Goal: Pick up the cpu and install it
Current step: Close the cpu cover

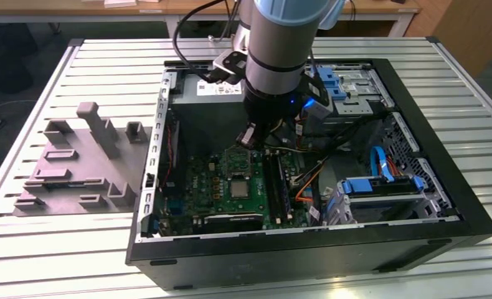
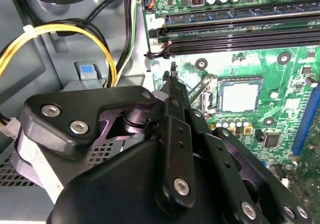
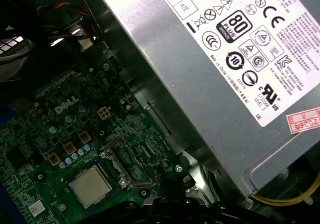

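Observation:
The cpu [image 1: 240, 187] is a small silvery square lying flat in its socket on the green motherboard [image 1: 204, 187] inside the open computer case. It also appears as the cpu [image 2: 240, 95] in the second wrist view and the cpu [image 3: 91, 185] in the first wrist view. My gripper [image 1: 248, 142] hangs inside the case just behind the socket, toward the power supply. Its black fingers are shut together with nothing between them, and the gripper [image 2: 172, 79] ends close to a thin metal socket lever [image 2: 197, 90], a short way from the cpu. The dark gripper [image 3: 173, 184] tip is beside the socket.
The grey power supply [image 3: 210, 84] stands right beside the gripper. Black memory slots [image 2: 240, 34] run along the socket. Yellow and black cables [image 2: 75, 32] hang nearby. Blue drive cages [image 1: 379, 187] fill the case at the exterior view's right. A grey moulded fixture plate [image 1: 71, 174] lies outside the case at that view's left.

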Robot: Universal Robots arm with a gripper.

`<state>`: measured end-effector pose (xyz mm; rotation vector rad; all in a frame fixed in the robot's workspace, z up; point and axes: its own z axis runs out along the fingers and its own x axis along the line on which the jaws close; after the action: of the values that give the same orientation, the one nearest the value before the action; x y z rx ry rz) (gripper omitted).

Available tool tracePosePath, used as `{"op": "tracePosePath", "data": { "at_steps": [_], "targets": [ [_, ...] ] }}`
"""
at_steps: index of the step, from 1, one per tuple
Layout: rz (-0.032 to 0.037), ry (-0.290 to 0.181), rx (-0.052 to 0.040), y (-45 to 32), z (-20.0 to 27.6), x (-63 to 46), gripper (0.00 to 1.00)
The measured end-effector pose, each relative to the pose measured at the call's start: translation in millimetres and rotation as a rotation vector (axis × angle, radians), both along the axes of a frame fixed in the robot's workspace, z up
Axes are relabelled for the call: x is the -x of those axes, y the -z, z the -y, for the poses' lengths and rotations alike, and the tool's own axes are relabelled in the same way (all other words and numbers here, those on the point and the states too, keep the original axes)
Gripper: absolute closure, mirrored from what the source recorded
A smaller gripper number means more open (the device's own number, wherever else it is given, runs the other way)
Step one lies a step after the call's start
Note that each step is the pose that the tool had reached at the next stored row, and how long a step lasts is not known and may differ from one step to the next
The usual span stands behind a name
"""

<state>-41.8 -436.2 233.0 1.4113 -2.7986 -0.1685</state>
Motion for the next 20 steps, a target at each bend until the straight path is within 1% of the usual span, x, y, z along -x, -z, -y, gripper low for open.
{"op": "tracePosePath", "data": {
  "at_steps": [14,20],
  "targets": [
    [0.0001,-0.009,0.0005,-4.9,-1.1,1.6,0.89],
    [0.0001,-0.046,0.0013,-5.8,-1.4,2.2,0.89]
  ]
}}
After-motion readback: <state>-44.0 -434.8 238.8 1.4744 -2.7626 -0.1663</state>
